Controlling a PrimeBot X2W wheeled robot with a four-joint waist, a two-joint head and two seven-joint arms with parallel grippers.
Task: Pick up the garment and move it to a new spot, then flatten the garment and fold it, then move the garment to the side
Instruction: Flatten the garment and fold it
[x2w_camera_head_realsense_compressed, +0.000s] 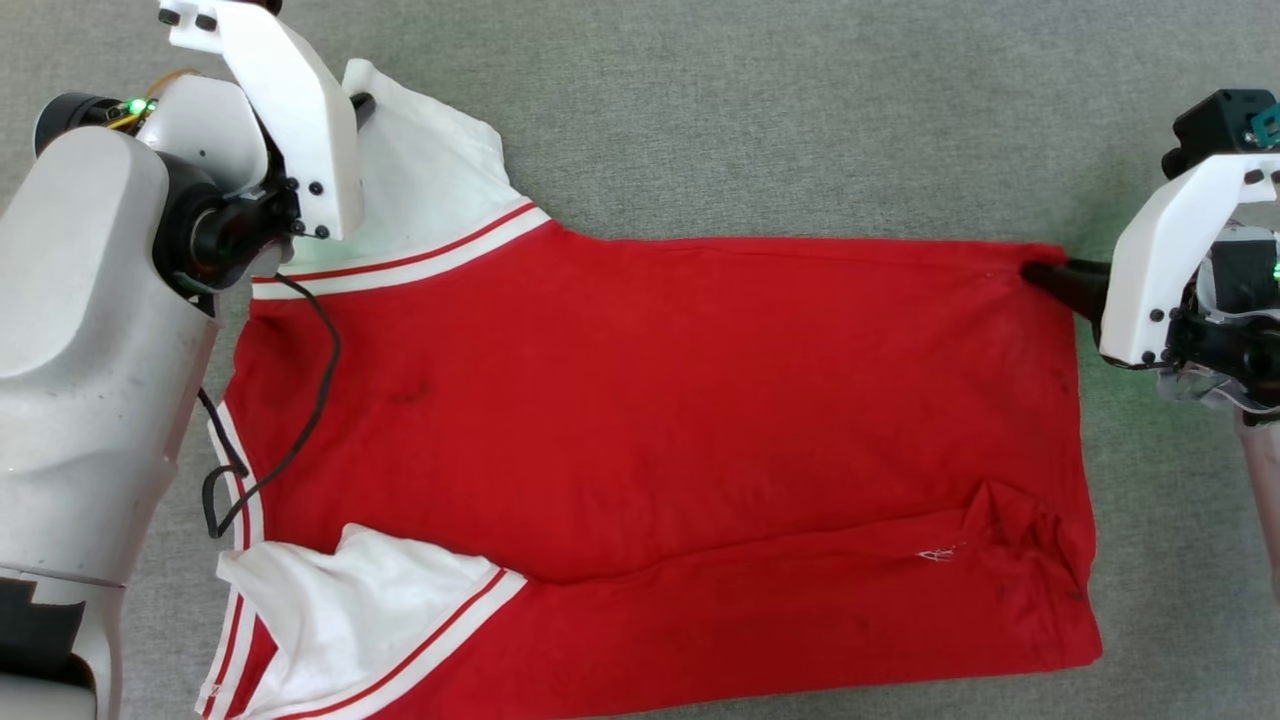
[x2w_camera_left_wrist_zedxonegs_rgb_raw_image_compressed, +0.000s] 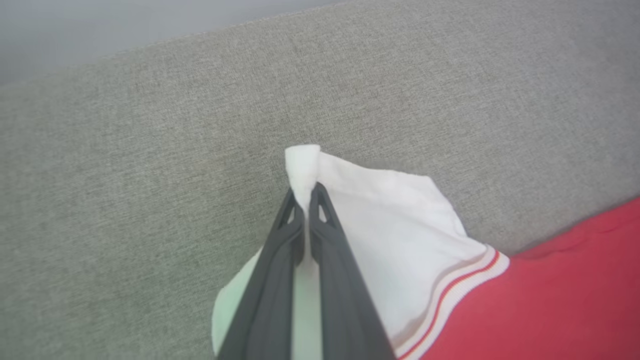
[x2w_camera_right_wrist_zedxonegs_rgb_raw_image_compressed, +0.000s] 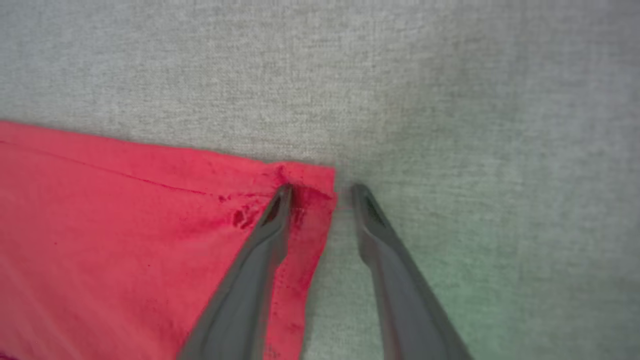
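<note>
The garment (x2w_camera_head_realsense_compressed: 640, 400) lies spread on the grey surface, red body across the middle, white sleeves with red-white trim at the left. My left gripper (x2w_camera_head_realsense_compressed: 362, 103) sits at the far sleeve's tip. In the left wrist view it (x2w_camera_left_wrist_zedxonegs_rgb_raw_image_compressed: 306, 192) is shut on a pinched fold of the white sleeve (x2w_camera_left_wrist_zedxonegs_rgb_raw_image_compressed: 400, 220). My right gripper (x2w_camera_head_realsense_compressed: 1045, 275) is at the garment's far right corner. In the right wrist view it (x2w_camera_right_wrist_zedxonegs_rgb_raw_image_compressed: 322, 192) stands open astride that corner (x2w_camera_right_wrist_zedxonegs_rgb_raw_image_compressed: 307, 182): one finger rests on the red cloth, the other on the grey surface.
Grey woven fabric (x2w_camera_head_realsense_compressed: 800, 120) covers the whole surface around the garment. A loose black cable (x2w_camera_head_realsense_compressed: 300, 400) from my left arm hangs over the garment's left edge. The surface's far edge (x2w_camera_left_wrist_zedxonegs_rgb_raw_image_compressed: 150, 45) shows in the left wrist view.
</note>
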